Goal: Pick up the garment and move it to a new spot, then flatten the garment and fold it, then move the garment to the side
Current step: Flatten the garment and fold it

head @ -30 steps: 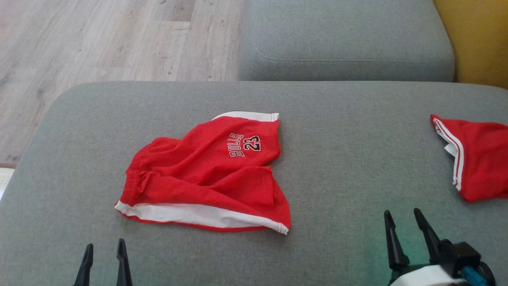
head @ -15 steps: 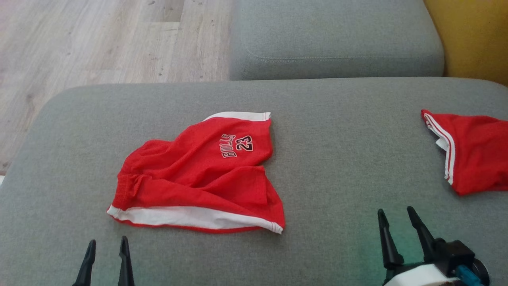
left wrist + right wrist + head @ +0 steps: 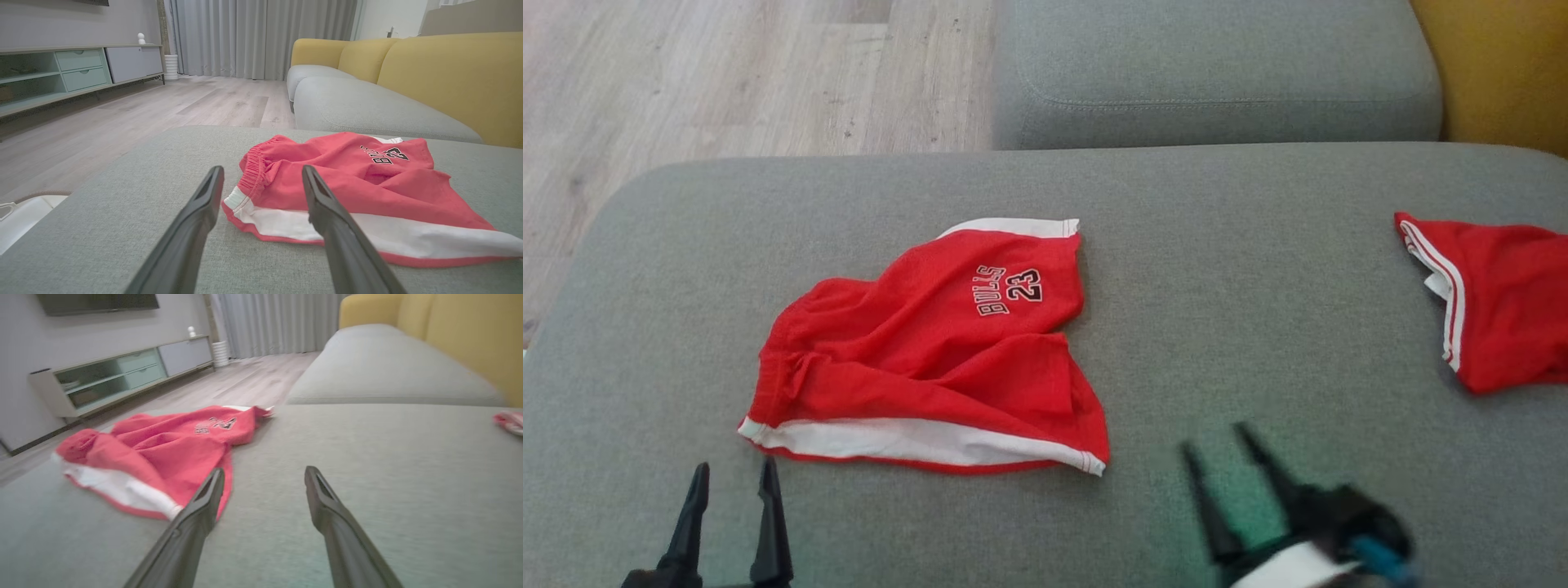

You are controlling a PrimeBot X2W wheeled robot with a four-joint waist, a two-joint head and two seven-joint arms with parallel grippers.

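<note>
Left gripper (image 3: 734,468) is spread wide and empty. The red shorts (image 3: 931,351) lie crumpled just ahead of its fingertips and a little to their right, white hem nearest, not touching. My right gripper (image 3: 1214,439) is smeared in the head view, but it's wide too, holding nothing. The shorts sit ahead and to its left, their near corner close by. A second red garment (image 3: 1503,302) lies well off to its right on the grey cushion (image 3: 1258,269).
</note>
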